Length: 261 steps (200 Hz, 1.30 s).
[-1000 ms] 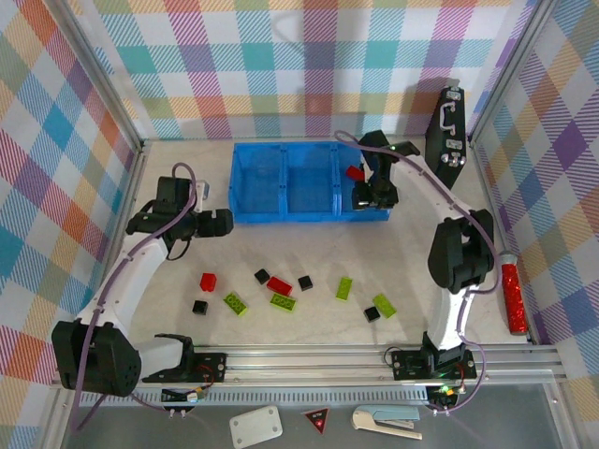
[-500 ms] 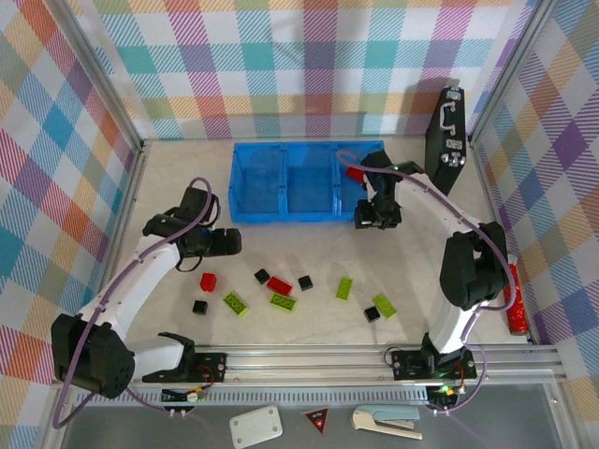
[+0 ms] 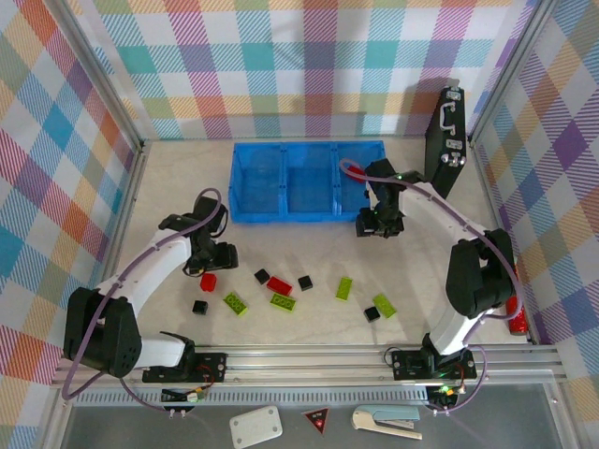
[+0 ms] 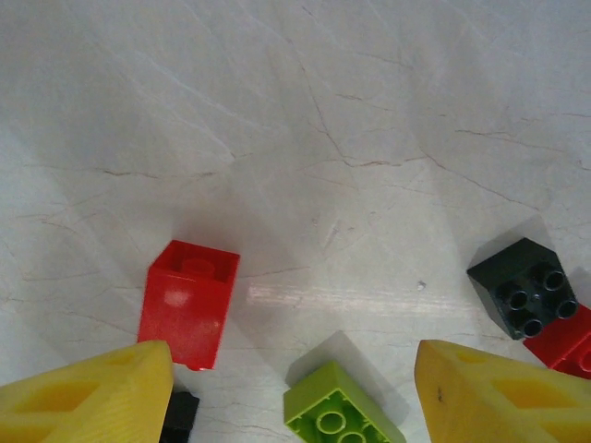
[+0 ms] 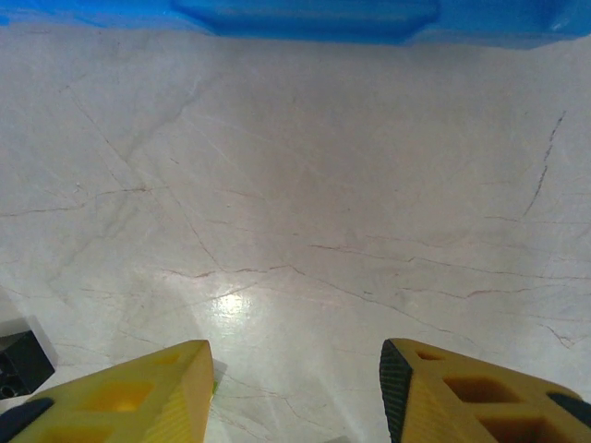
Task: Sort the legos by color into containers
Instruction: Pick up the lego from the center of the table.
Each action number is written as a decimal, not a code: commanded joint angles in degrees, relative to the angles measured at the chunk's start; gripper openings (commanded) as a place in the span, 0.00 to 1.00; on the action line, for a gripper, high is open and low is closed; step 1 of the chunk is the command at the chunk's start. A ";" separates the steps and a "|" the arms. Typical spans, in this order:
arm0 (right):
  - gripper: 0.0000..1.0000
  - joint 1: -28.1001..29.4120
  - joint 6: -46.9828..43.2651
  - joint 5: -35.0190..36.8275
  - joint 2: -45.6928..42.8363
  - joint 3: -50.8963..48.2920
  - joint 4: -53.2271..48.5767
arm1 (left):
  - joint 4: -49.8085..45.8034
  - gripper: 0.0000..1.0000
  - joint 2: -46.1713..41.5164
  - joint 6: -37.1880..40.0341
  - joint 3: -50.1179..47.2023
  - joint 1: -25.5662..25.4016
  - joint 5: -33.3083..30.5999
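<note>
Both arms have swung away from the long bright-blue ribbed plastic tray (image 3: 281, 216); from above, the left gripper (image 3: 211, 264) hangs over a small red plastic brick (image 3: 207, 280) on the table (image 3: 318, 248), the right gripper (image 3: 379, 228) just before the tray. Left wrist: jaws spread, empty, brick beside one finger (image 4: 92, 397) (lining up a pick, I'd guess). Right wrist: jaws apart, holding nothing.

We watched the left gripper (image 3: 213, 262) swing from beside the tray (image 3: 281, 216) down over the bricks (image 3: 281, 299), so a red brick (image 4: 189, 300) now lies just ahead of its left finger. The right gripper (image 3: 379, 225) has backed off the tray, whose wall now lies ahead of it.
</note>
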 commanded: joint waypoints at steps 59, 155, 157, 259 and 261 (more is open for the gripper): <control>0.52 0.32 0.30 -1.20 -2.93 -2.77 1.65 | 4.38 0.66 7.65 -18.43 1.51 -15.55 -2.21; 0.52 0.37 -1.01 -0.30 -4.14 -2.90 0.86 | 11.56 0.64 15.78 -29.48 3.70 -20.01 -4.01; 0.52 0.34 -1.07 -0.25 -4.17 -2.90 0.86 | 11.64 0.64 15.90 -29.52 3.70 -19.98 -4.11; 0.52 0.26 -1.77 0.12 -4.54 -3.60 0.67 | 14.40 0.52 19.41 -30.58 3.00 -19.97 -2.92; 0.52 0.27 -1.75 0.16 -4.53 -3.56 0.62 | 14.40 0.52 19.42 -30.58 3.00 -19.99 -2.89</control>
